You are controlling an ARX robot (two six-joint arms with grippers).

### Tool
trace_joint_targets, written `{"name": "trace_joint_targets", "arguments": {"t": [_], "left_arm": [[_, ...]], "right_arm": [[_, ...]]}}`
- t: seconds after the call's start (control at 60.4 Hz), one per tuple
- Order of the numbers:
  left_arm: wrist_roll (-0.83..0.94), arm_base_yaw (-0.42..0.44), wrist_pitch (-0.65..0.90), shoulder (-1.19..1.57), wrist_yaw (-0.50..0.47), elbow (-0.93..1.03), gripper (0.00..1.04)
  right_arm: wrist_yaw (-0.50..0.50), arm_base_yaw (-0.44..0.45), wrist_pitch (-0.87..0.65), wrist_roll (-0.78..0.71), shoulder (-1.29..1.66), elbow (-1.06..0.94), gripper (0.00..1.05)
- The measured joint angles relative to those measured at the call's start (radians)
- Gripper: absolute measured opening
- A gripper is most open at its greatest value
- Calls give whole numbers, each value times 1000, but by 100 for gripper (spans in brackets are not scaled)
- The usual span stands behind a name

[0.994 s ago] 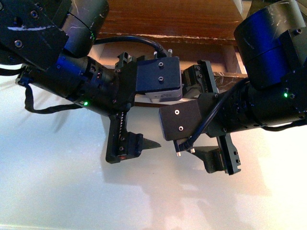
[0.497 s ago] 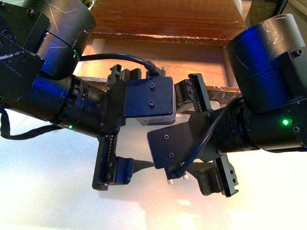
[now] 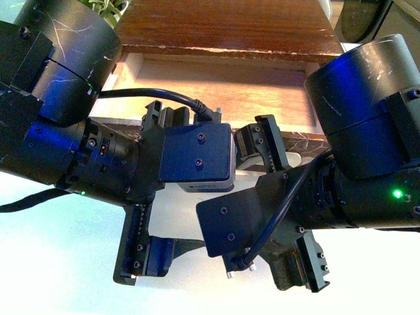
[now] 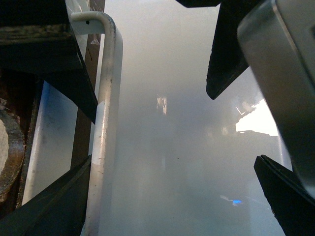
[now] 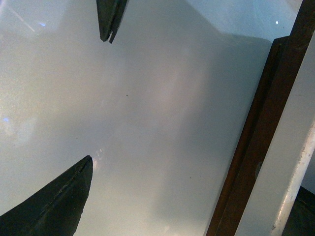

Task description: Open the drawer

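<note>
Firstly, at left: left gripper (image 3: 177, 184), jaws spread wide, clamping nothing. The handle (image 4: 106, 123), a white bar, runs just beside one of its fingers (image 4: 54, 206); contact unclear.
Centre: drawer (image 3: 216, 82), partly out beneath the brown top (image 3: 223, 26), pale inside showing.
Right: right gripper (image 5: 98, 98), jaws apart and empty over the table top, beside the handle, not around it.
Advice: draw straight back, evenly, bar hooked, so the drawer does not skew.
Writing: none legible.

Beneath me, a pale glossy table top throws back bright glare. Ahead I see a brown wooden worktop (image 3: 223, 23).
</note>
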State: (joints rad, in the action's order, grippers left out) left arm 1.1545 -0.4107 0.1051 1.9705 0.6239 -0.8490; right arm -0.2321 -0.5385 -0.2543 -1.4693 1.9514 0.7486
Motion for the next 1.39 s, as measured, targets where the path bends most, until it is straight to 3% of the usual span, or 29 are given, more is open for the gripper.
{"name": "trace_joint_targets", "arguments": {"t": [0.944,1.392], "left_arm": [[-178,56,7,-118,87,-14,96],[-342,185,-39,-265,221,-11,96]], "right_arm": [[-45,60,-75,59,-109,-7,96],[-47,106,0,132,-344,-78,96]]}}
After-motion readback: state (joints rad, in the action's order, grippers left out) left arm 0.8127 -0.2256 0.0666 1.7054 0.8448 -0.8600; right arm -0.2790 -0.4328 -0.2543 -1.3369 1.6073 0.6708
